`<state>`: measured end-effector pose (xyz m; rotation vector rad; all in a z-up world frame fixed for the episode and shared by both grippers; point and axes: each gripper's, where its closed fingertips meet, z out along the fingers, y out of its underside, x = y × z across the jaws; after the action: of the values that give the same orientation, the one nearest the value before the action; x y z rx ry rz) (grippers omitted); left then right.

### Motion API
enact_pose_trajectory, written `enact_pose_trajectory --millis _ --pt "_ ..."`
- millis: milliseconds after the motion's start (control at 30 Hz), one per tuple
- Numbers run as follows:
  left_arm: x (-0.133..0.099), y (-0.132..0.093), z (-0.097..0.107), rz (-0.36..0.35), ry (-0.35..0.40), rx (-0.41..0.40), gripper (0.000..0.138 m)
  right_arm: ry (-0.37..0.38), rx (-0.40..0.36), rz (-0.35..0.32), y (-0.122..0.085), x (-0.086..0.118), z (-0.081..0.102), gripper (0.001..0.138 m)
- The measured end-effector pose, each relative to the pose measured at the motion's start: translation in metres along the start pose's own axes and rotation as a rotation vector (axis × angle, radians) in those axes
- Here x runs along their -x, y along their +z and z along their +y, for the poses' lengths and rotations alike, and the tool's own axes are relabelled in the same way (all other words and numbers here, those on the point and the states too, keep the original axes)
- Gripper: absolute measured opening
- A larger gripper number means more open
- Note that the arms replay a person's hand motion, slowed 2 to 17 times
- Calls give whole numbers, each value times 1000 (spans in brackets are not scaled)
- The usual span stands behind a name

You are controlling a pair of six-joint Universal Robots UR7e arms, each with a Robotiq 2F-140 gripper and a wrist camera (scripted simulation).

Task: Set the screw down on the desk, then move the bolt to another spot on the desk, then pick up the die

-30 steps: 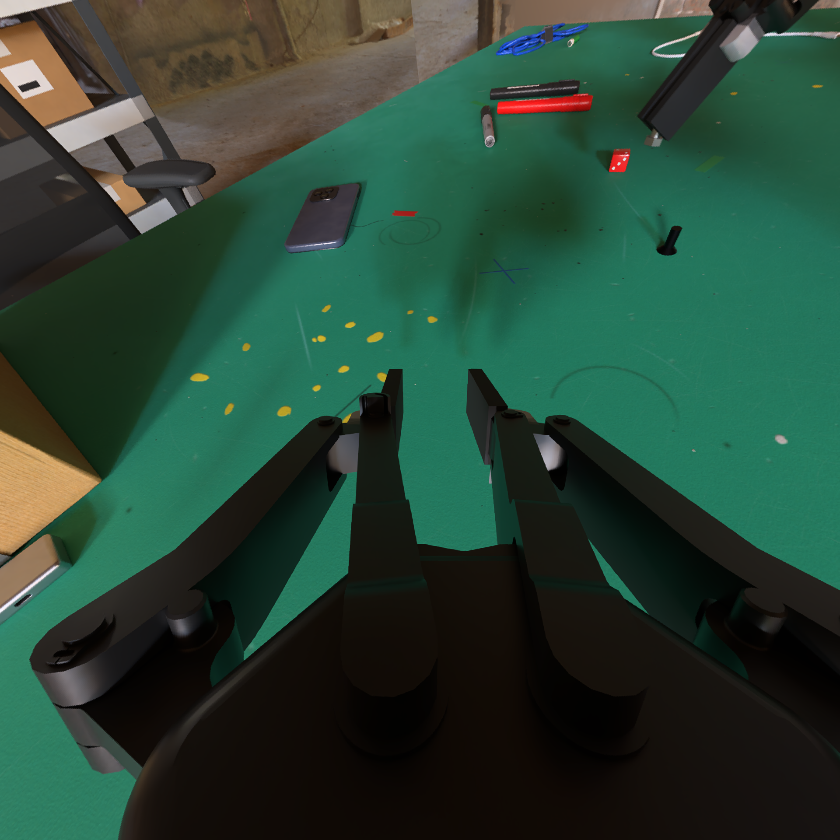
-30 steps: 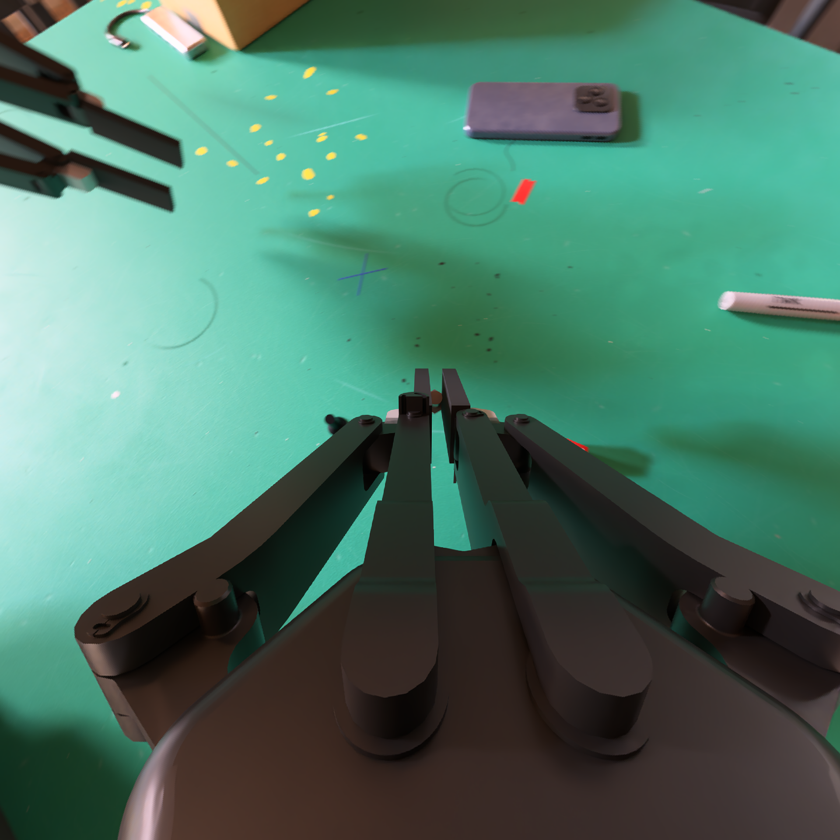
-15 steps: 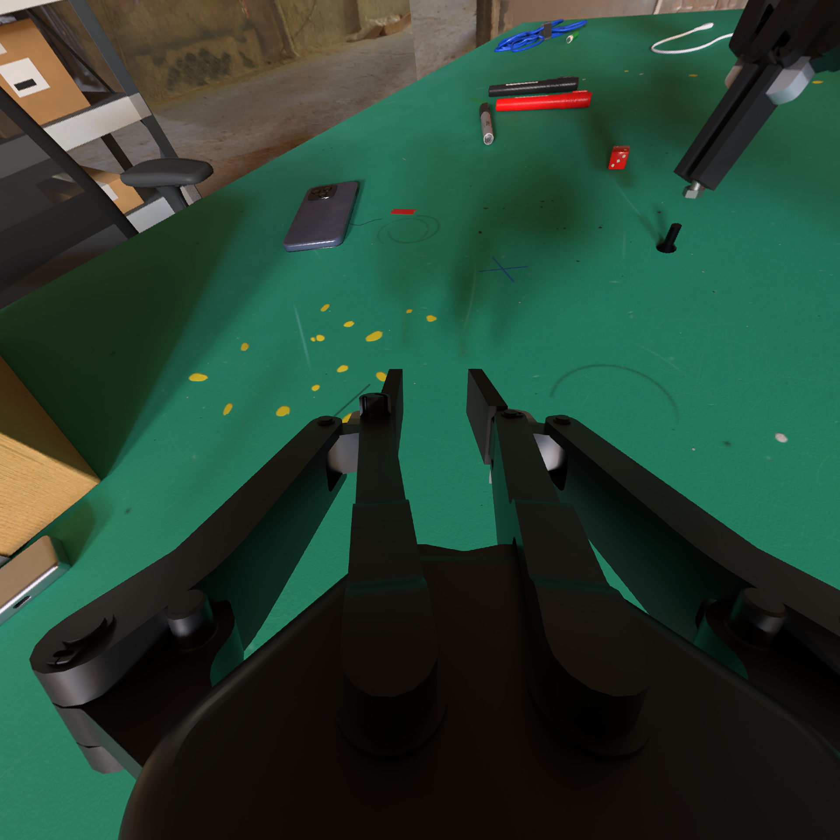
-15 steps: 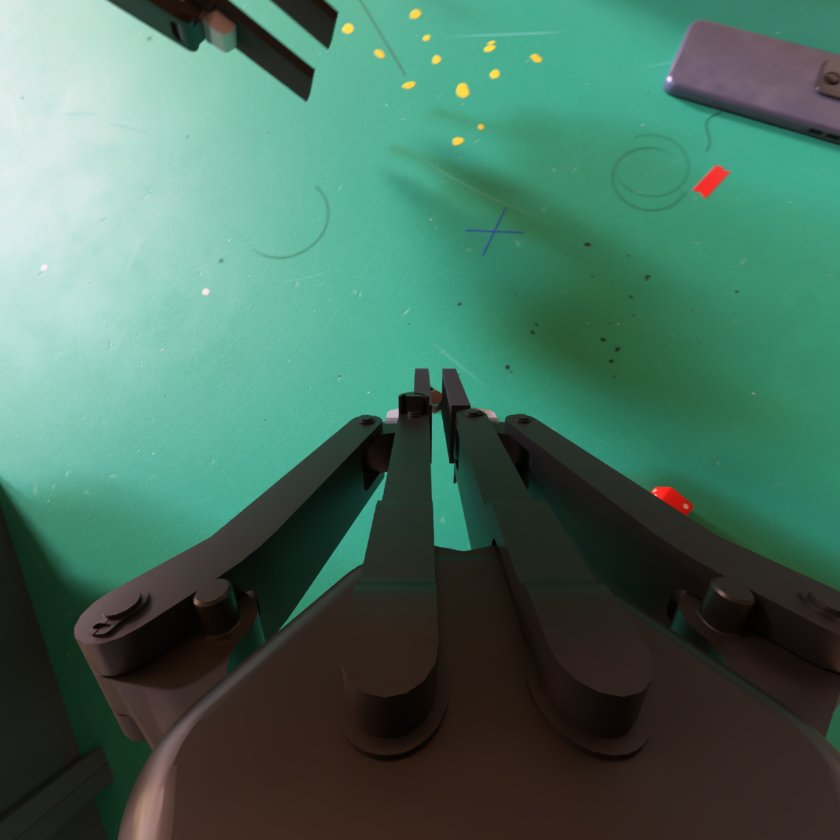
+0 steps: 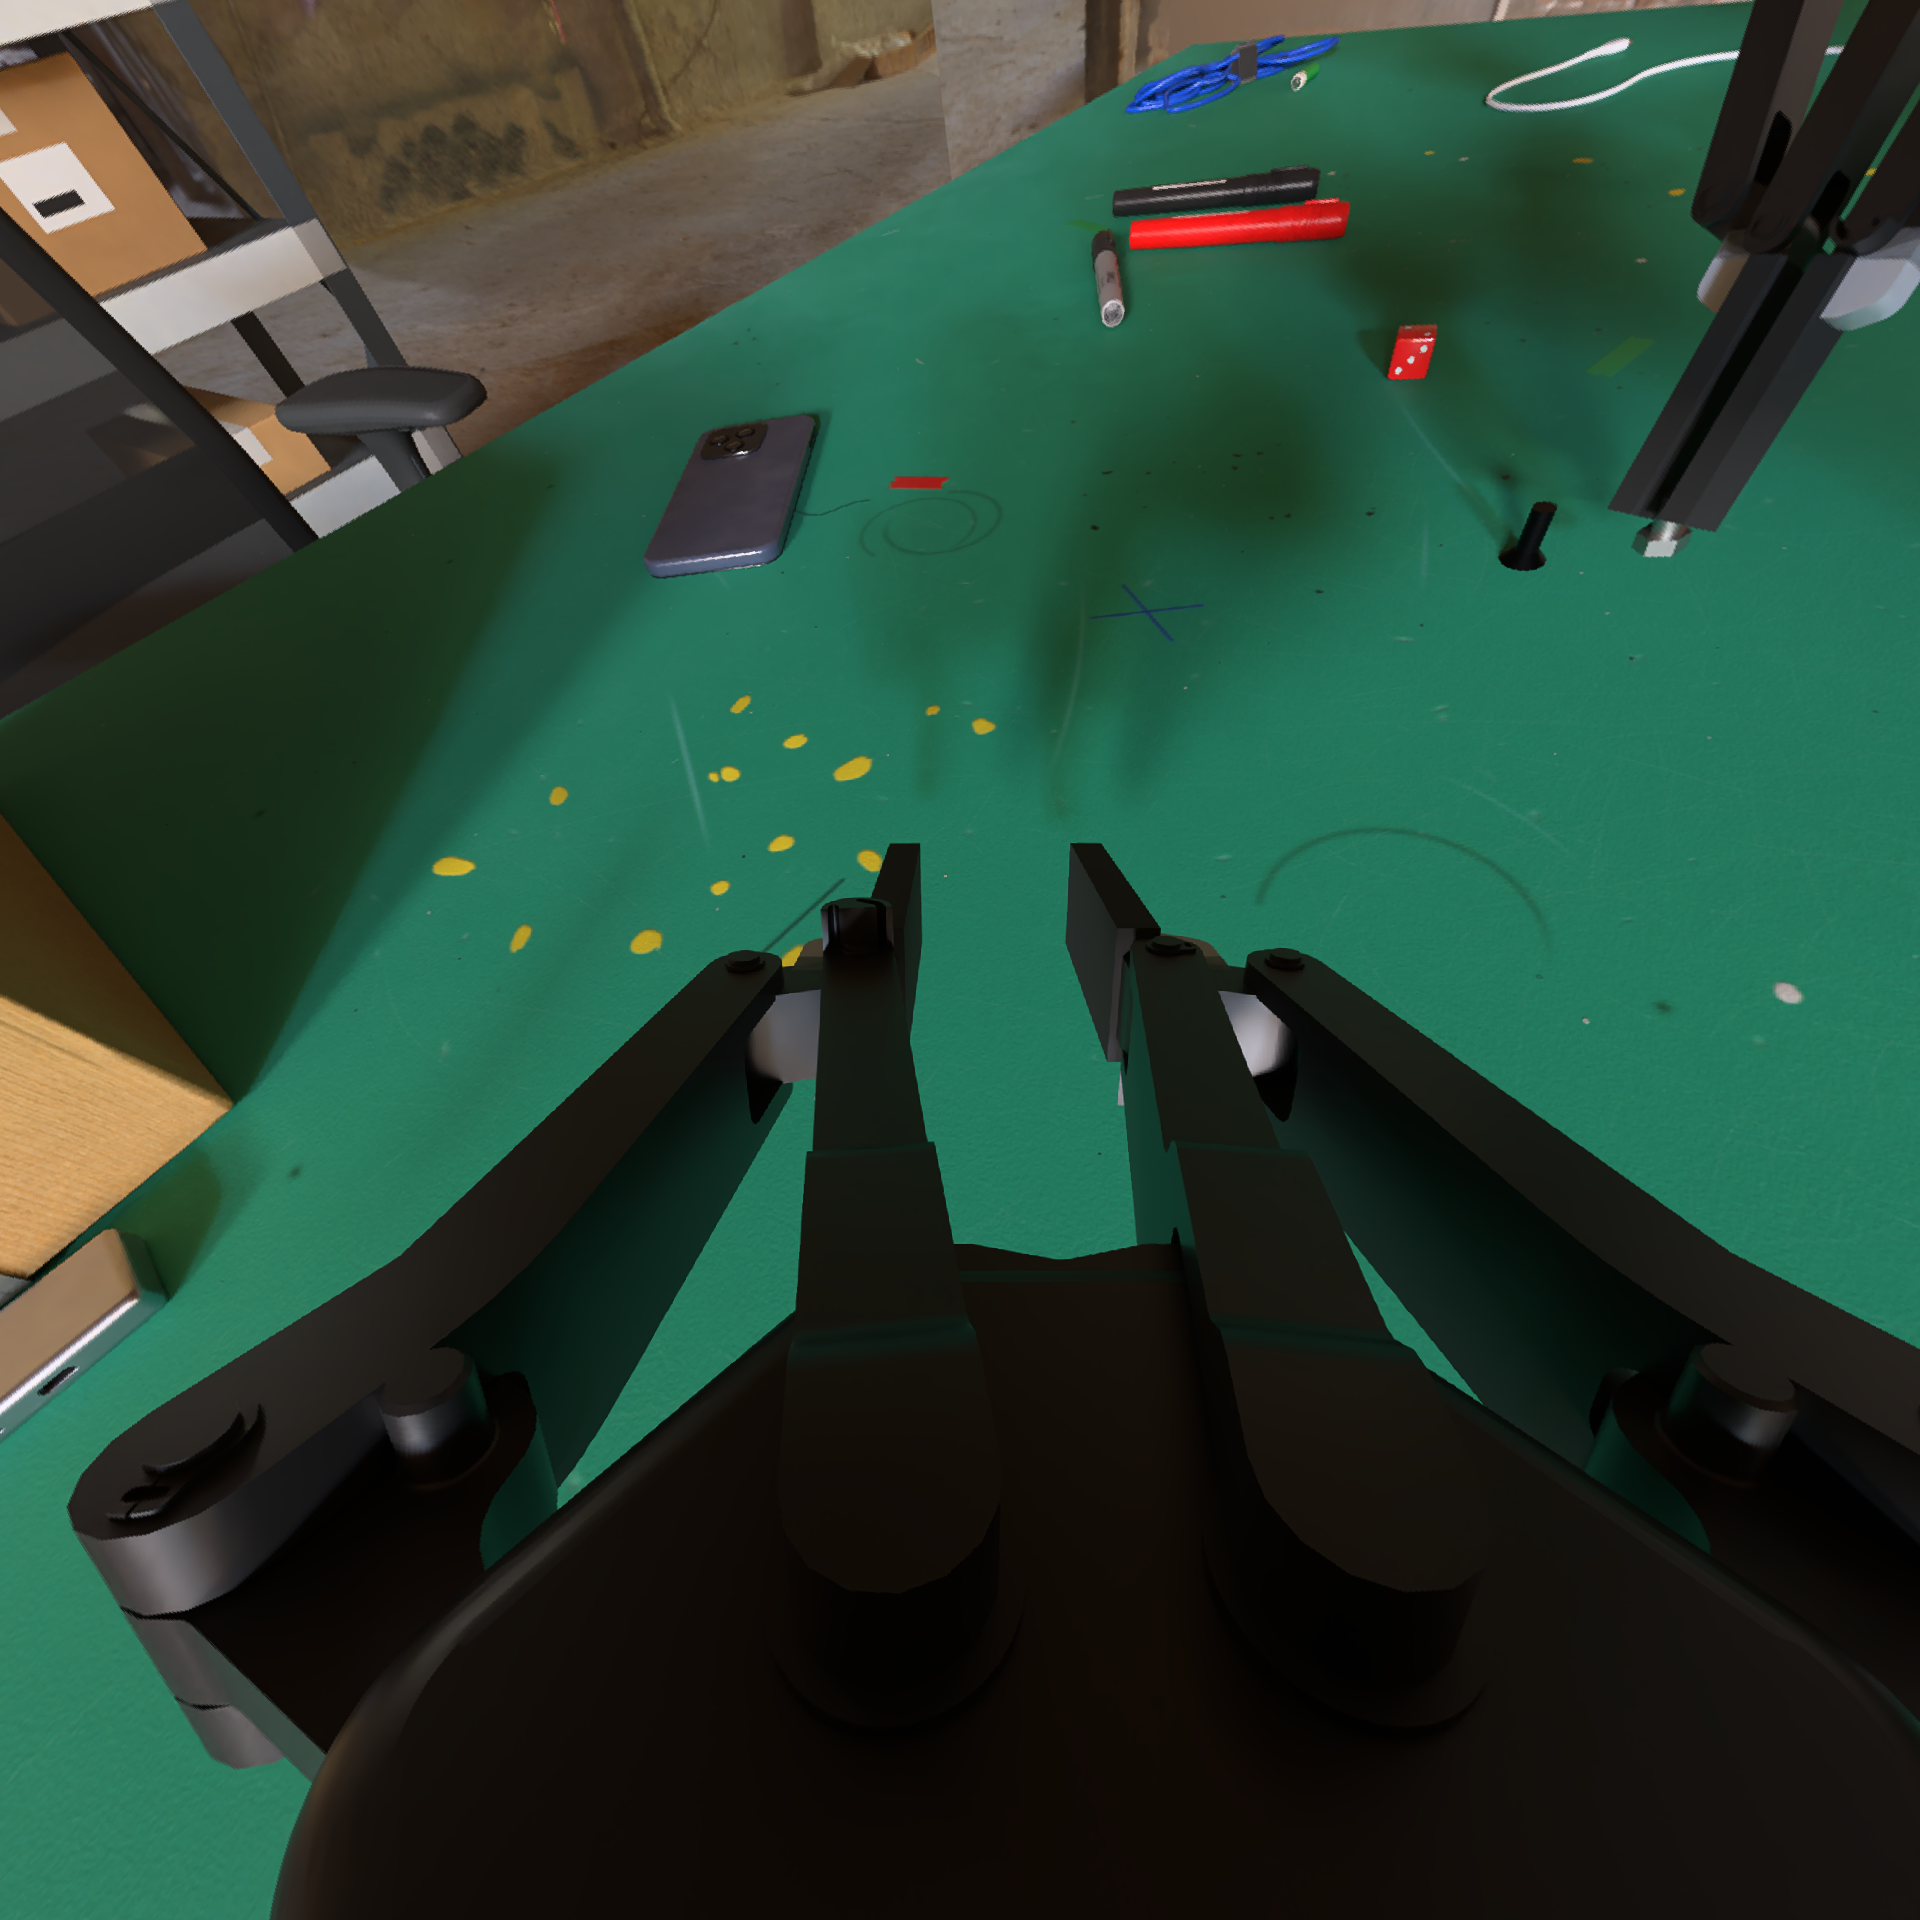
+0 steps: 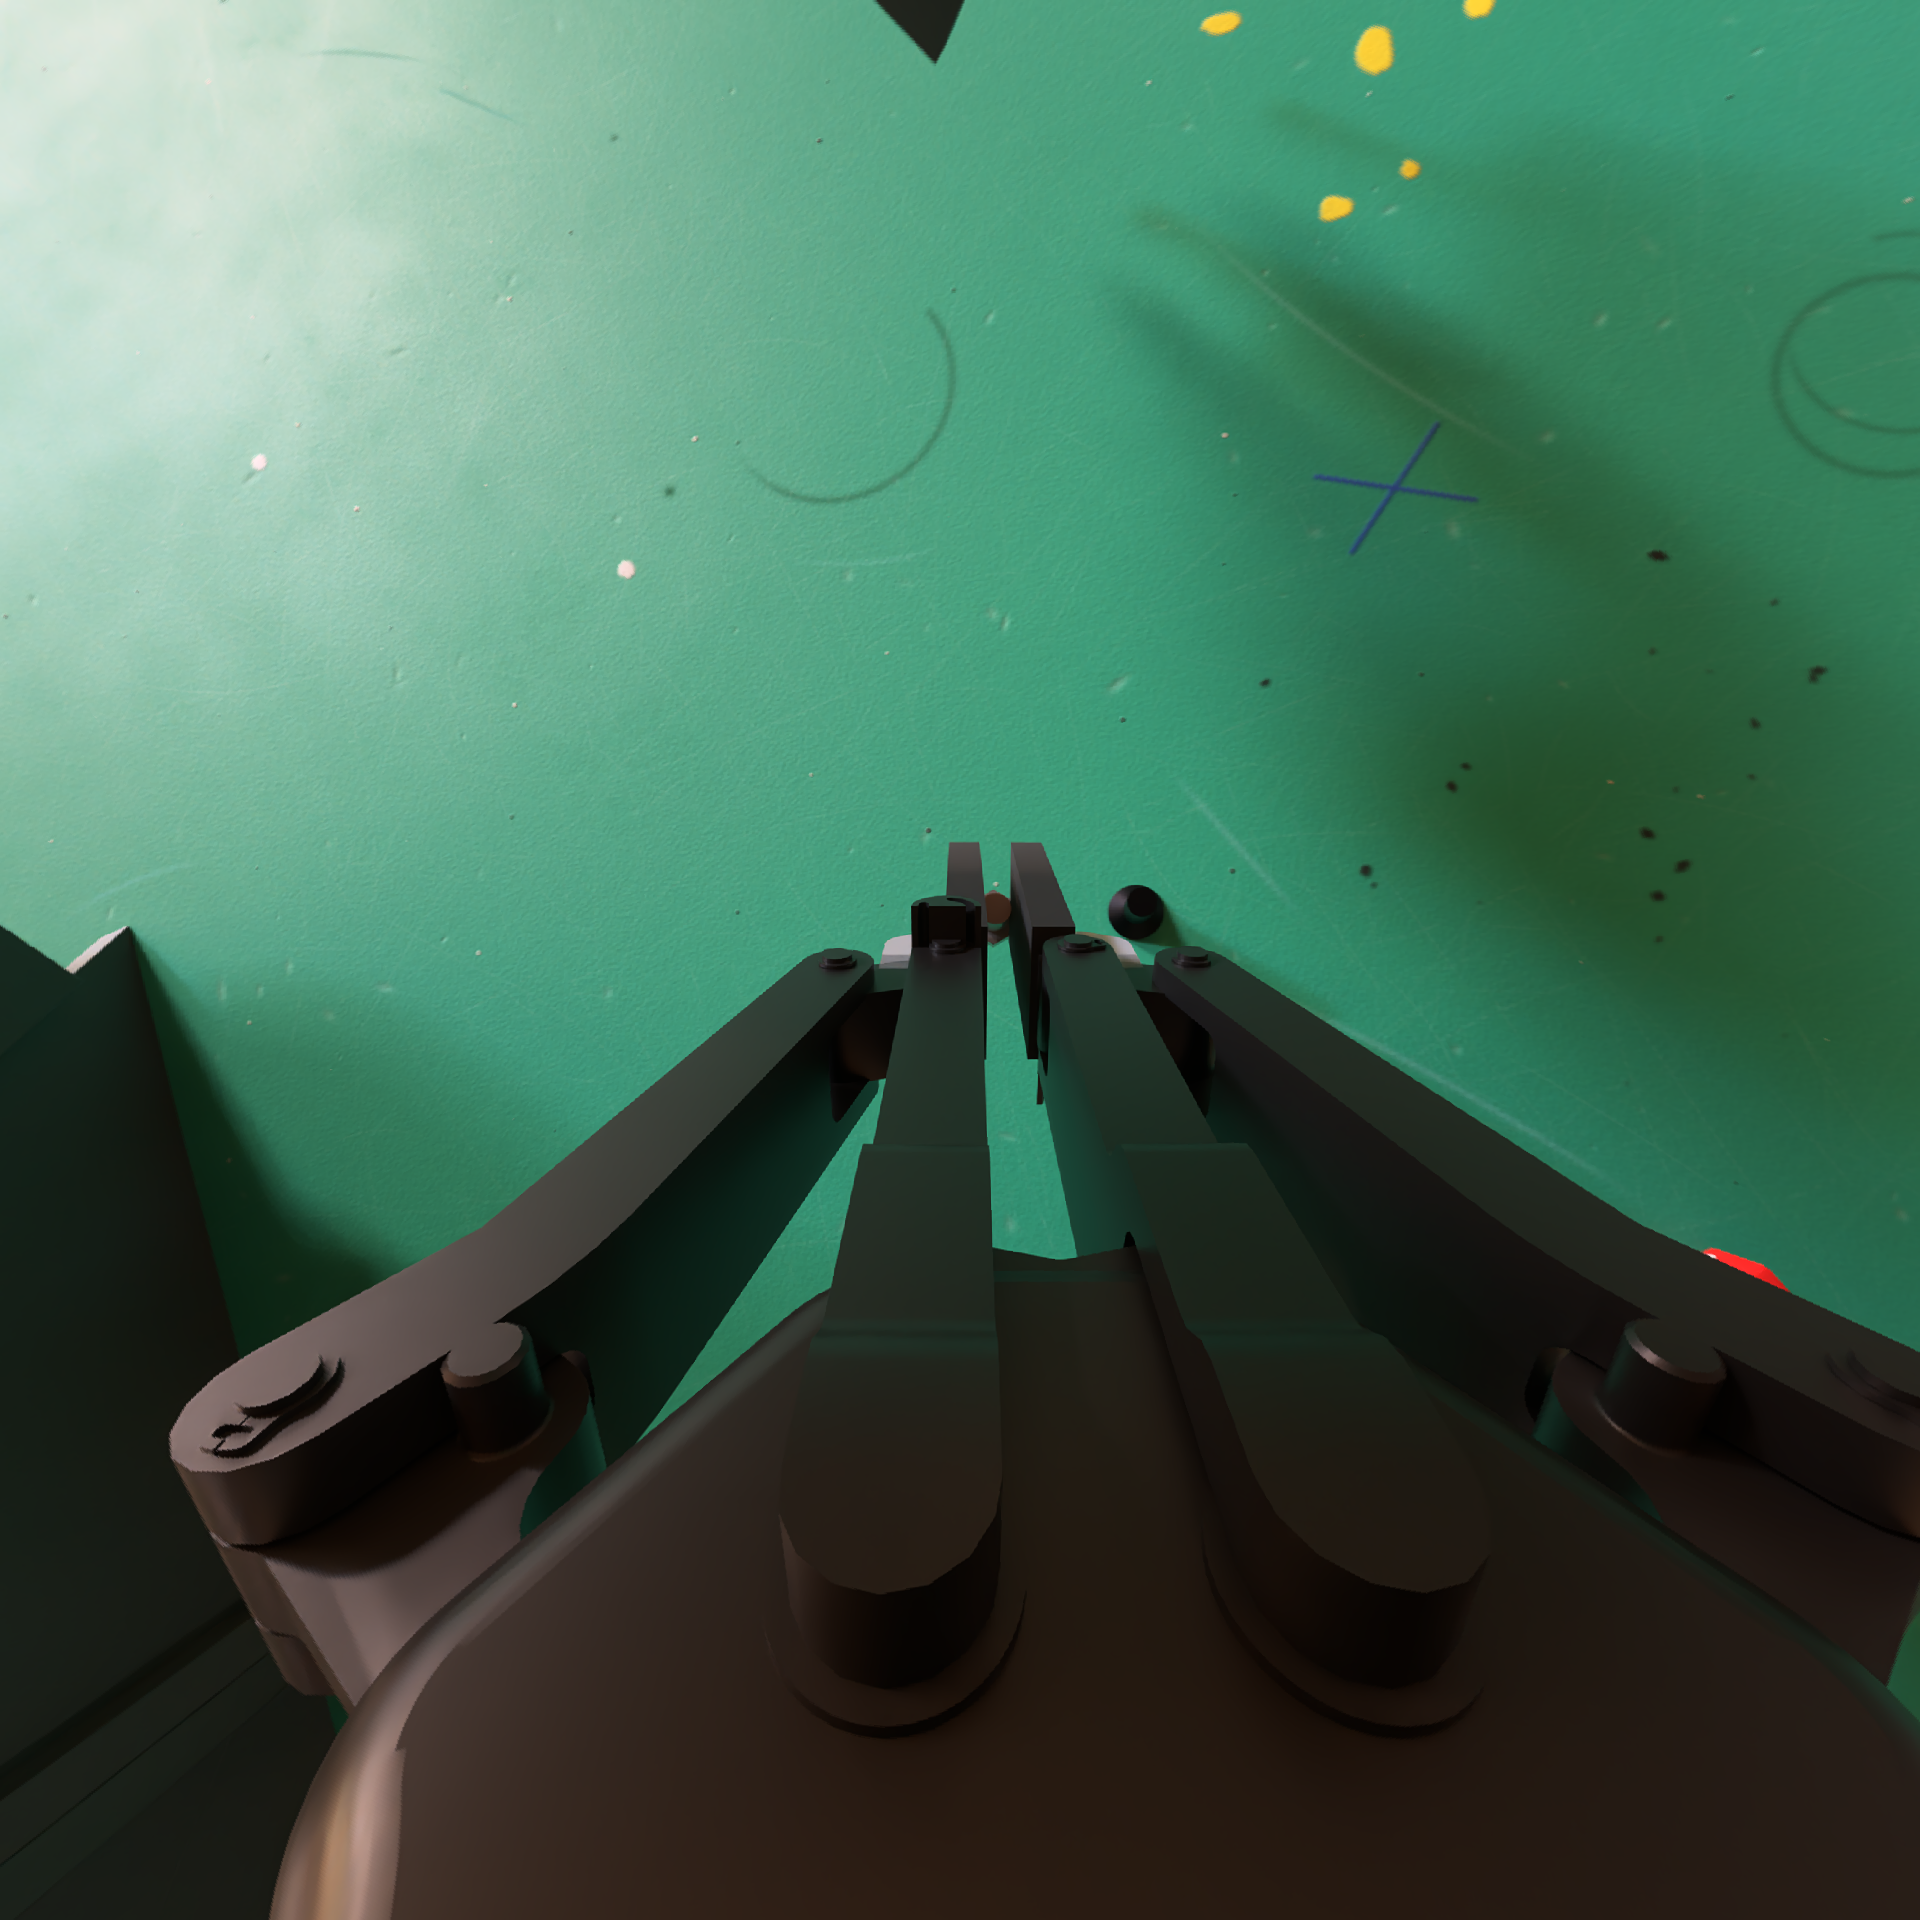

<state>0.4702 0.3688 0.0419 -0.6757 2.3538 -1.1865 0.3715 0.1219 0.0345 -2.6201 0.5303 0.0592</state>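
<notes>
My right gripper [image 6: 995,873] is shut on a small silver screw [image 6: 995,909], whose head pokes out below the fingertips in the left wrist view [image 5: 1660,540], just above the green desk [image 5: 1351,1039]. A black bolt [image 5: 1527,535] stands upright on the desk right beside it, and it also shows in the right wrist view [image 6: 1135,911]. The red die [image 5: 1411,351] lies farther back; in the right wrist view only its edge [image 6: 1745,1270] shows past the linkage. My left gripper [image 5: 994,883] is open and empty above the near desk.
A grey phone [image 5: 732,494] lies at the left. Black [image 5: 1216,192] and red [image 5: 1236,225] markers, a grey pen [image 5: 1107,278], a blue cable [image 5: 1216,78] and a white cable [image 5: 1621,73] lie at the back. A cardboard box [image 5: 73,1039], shelves and a chair [image 5: 379,400] are at the left edge.
My right gripper has come down with the screw and moved from near the die to just beside the bolt, close to the desk. My left gripper has not moved.
</notes>
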Motion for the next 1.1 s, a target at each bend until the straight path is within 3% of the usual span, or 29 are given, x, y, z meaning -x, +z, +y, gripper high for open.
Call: enact_pose_trajectory --millis 300,1100 --pt "-1 0 0 -3 8 1 38 -37 31 -31 10 15 -2 8" --pt "-2 1 1 -5 20 5 38 -90 86 46 25 17 -2 8"
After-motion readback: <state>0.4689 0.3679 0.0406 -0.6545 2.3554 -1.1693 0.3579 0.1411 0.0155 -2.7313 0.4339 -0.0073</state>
